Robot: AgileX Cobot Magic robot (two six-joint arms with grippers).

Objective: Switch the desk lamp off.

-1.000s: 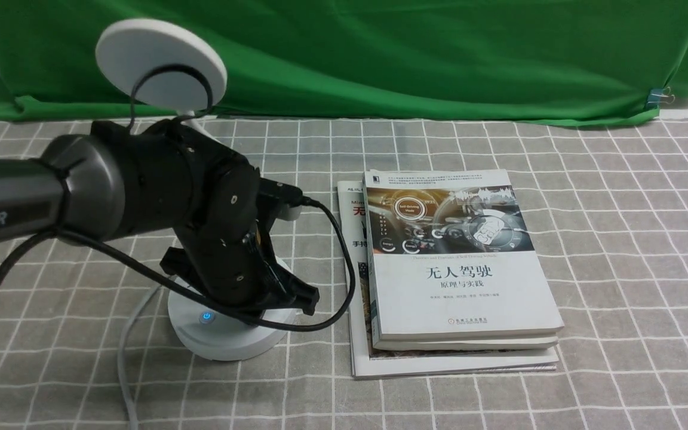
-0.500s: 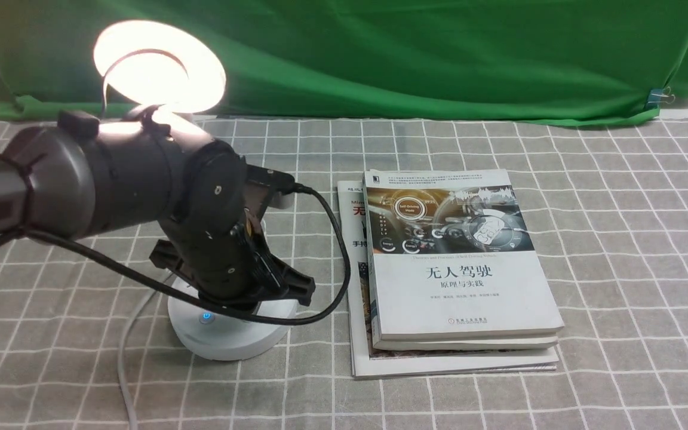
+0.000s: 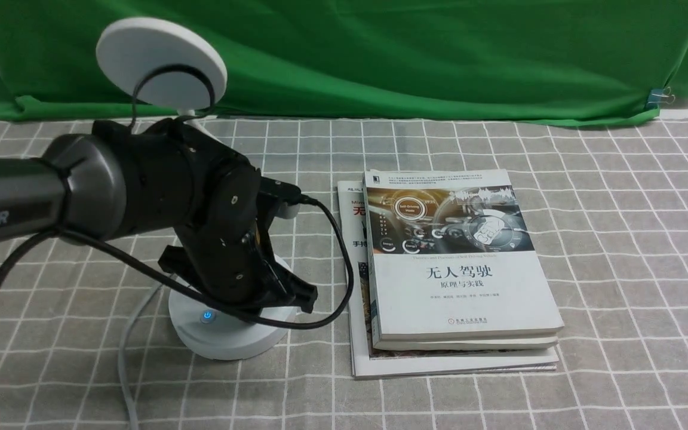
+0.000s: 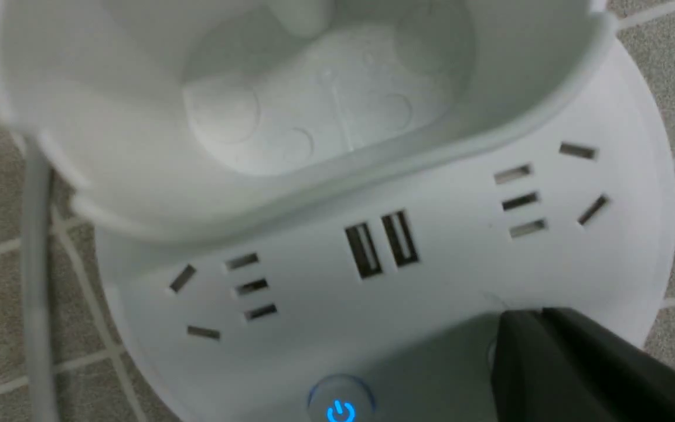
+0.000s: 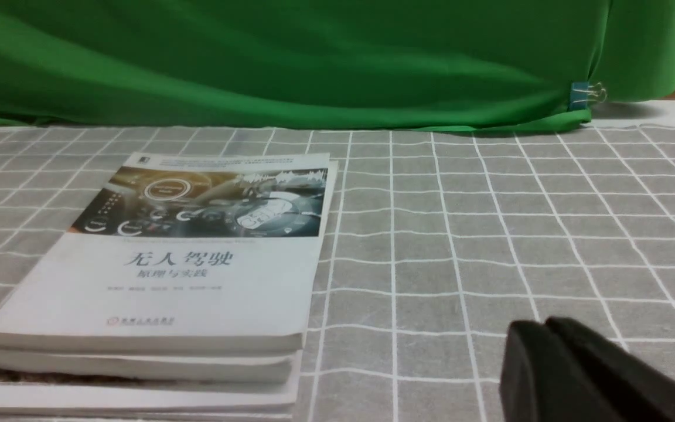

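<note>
White desk lamp [image 3: 224, 337] base lies under closed left jaws (perhaps touching).

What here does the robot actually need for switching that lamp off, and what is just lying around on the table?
For the job: desk lamp, head unlit; its button right of the blue-lit one; left gripper, shut, over the lamp's base.

Just lying about: stack of books; green cloth; binder clip; right gripper, shut, above the checked tablecloth.
</note>
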